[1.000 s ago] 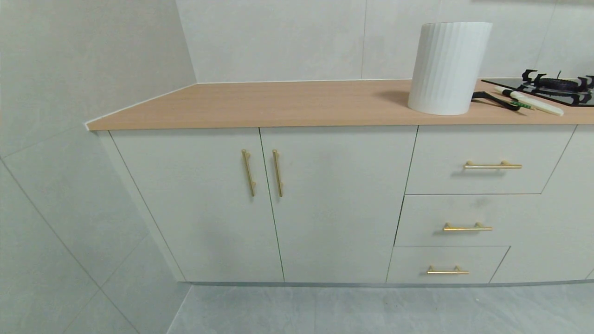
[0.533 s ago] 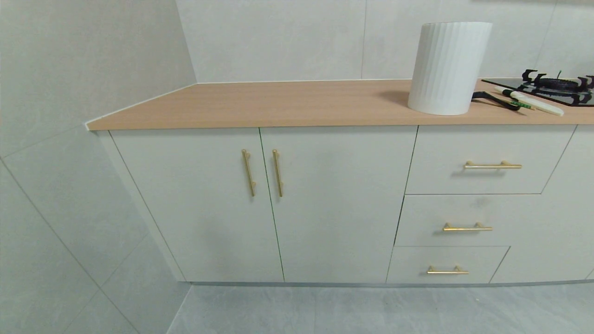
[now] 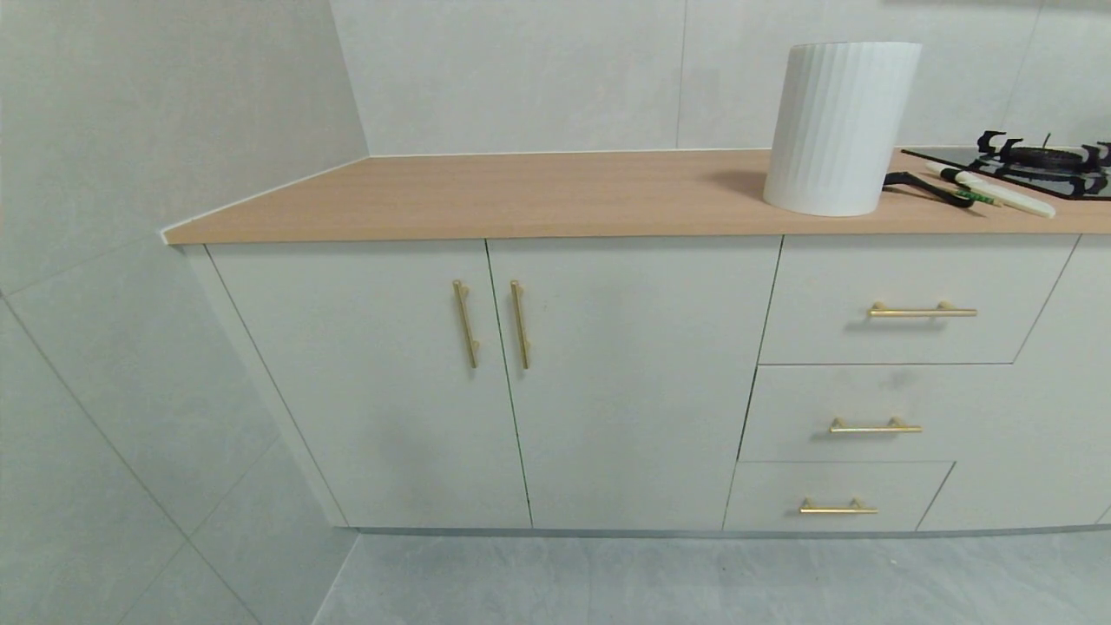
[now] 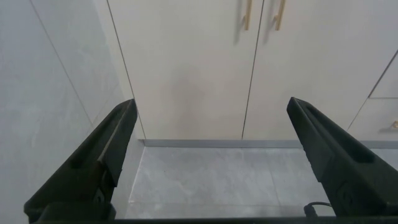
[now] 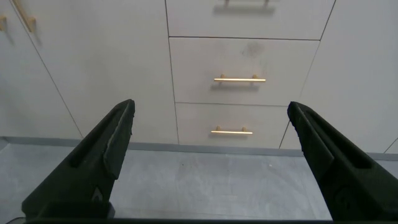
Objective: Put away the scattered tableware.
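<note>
On the wooden countertop (image 3: 521,195), at the right end, lie a black-handled utensil (image 3: 924,186) and a long white utensil with a green band (image 3: 989,190), just right of a tall white ribbed holder (image 3: 838,126). My left gripper (image 4: 211,109) hangs low and open, facing the base of the double-door cabinet (image 4: 205,68) and the floor. My right gripper (image 5: 211,112) is also open and low, facing the lower drawers (image 5: 242,71). Nothing is between either pair of fingers.
A black gas hob (image 3: 1037,161) sits at the far right of the counter. Below are two cabinet doors with gold handles (image 3: 490,321) and three drawers (image 3: 911,304). A tiled wall (image 3: 130,260) closes the left side. Grey floor (image 3: 694,582) lies in front.
</note>
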Motion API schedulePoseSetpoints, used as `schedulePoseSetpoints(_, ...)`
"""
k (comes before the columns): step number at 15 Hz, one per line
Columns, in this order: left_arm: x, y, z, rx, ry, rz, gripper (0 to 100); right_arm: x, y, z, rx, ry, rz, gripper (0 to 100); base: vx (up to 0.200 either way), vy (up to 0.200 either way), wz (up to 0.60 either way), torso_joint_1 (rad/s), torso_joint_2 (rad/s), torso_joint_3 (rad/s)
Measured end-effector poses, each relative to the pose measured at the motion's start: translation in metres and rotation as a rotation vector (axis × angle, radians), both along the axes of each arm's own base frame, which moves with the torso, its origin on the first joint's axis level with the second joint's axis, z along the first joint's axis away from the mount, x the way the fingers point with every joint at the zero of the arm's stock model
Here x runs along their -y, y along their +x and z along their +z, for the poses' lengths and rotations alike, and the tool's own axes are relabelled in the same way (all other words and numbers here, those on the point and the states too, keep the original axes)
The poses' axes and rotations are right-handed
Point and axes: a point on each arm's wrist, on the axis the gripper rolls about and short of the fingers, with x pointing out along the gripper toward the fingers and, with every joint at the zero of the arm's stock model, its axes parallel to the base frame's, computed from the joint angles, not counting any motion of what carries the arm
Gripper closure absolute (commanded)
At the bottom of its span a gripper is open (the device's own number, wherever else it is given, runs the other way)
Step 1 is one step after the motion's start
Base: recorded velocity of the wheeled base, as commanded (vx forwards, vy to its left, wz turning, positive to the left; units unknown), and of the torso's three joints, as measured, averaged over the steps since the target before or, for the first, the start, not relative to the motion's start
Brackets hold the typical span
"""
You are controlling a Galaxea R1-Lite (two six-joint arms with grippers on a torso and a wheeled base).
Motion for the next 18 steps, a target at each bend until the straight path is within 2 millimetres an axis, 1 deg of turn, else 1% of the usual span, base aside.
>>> schedulePoseSetpoints(12,0.0000,0.0000,0.0000,0.000,-0.004,0.000,0,0.0000,0.0000,0.0000,0.000,0.002,0.000,0,0.000,-0.200,0.00,0.004,0.00,0.002)
schedulePoseSetpoints(18,0.0000,0.0000,0.0000,0.000,-0.004,-0.001,0,0.0000,0.0000,0.0001,0.000,0.002,-0.001,0,0.000,0.000,0.00,0.000,0.00,0.000)
